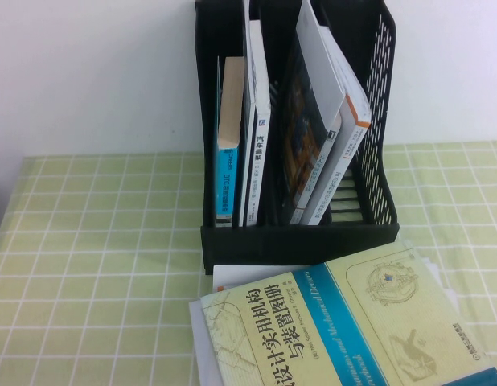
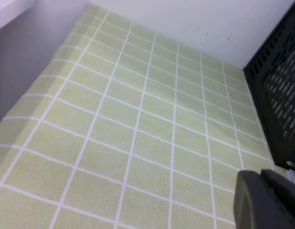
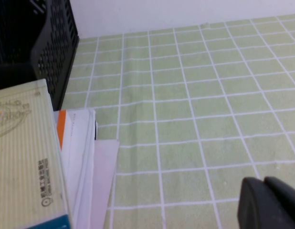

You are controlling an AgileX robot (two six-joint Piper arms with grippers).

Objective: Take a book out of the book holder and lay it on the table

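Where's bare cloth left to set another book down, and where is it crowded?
Free: the table left of the book holder, out to the wall, and a patch right of the holder. Crowded: in front of the holder, where the book lies over white papers. The left pincer and right pincer each show only at a wrist-view edge, over bare cloth.

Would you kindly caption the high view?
Yellow book lies flat before the book holder on the table; no grippers visible.
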